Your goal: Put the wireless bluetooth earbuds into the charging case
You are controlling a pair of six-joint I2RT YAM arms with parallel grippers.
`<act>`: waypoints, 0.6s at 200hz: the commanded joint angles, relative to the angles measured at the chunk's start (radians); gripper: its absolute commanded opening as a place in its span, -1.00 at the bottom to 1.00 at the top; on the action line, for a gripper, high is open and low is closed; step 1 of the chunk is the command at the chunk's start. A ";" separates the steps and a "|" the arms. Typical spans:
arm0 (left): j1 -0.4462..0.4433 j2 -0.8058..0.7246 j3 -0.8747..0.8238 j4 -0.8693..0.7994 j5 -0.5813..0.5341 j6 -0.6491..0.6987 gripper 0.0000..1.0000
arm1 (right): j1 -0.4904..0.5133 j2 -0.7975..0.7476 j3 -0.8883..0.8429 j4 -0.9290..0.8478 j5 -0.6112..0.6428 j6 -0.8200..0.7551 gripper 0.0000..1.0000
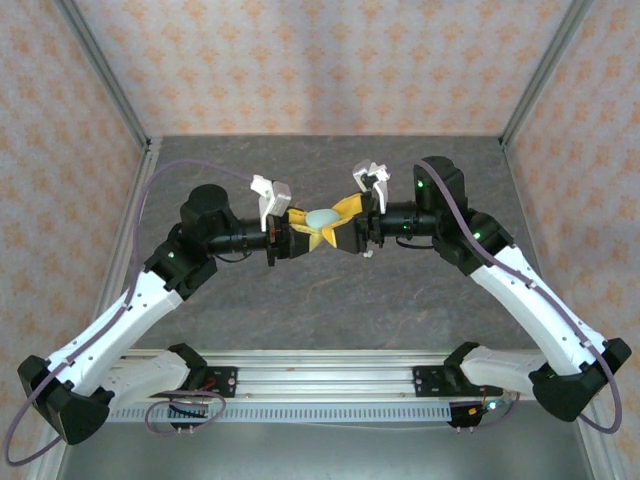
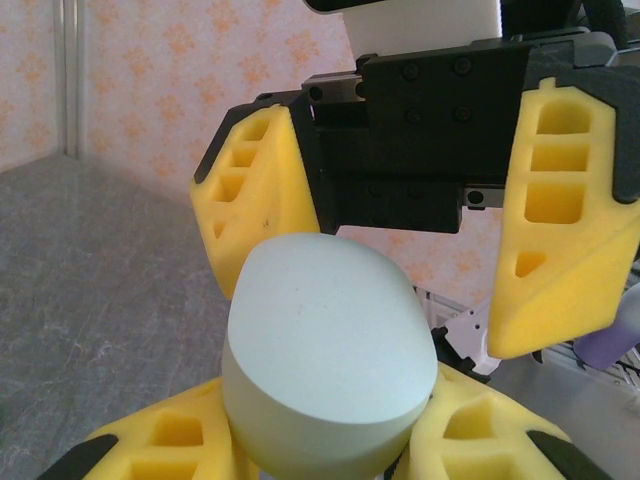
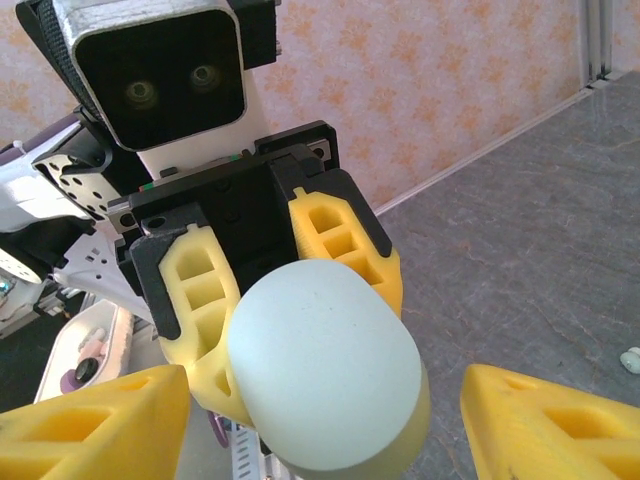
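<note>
A pale mint oval charging case [image 1: 322, 217] hangs above the middle of the table with its lid closed. My left gripper [image 1: 304, 228] is shut on the case [image 2: 325, 340], its yellow fingers [image 2: 170, 440] pressing on the lower sides. My right gripper [image 1: 342, 222] faces it from the right and stands open, with one yellow finger [image 3: 90, 420] on each side of the case [image 3: 325, 370] and a gap to it. One tiny whitish earbud [image 1: 368, 254] lies on the grey table below the right wrist, and the right wrist view has the earbud [image 3: 630, 358] at its right edge.
The grey table [image 1: 330, 300] is boxed in by patterned walls and metal posts [image 1: 110, 80]. An aluminium rail [image 1: 320, 375] runs along the near edge between the arm bases. Purple cables [image 1: 170, 175] loop off both arms.
</note>
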 commanded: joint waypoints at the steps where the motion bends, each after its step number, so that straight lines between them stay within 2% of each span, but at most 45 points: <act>1: -0.009 0.004 0.039 0.000 0.038 0.013 -0.87 | 0.007 -0.006 0.003 0.035 -0.014 -0.042 0.39; 94: -0.011 0.003 0.049 -0.008 0.050 0.013 -0.87 | 0.007 -0.018 -0.001 0.104 0.046 0.005 -0.11; 120: -0.013 0.001 0.048 -0.011 0.051 0.016 -0.87 | 0.007 -0.015 -0.005 0.151 0.053 0.064 -0.15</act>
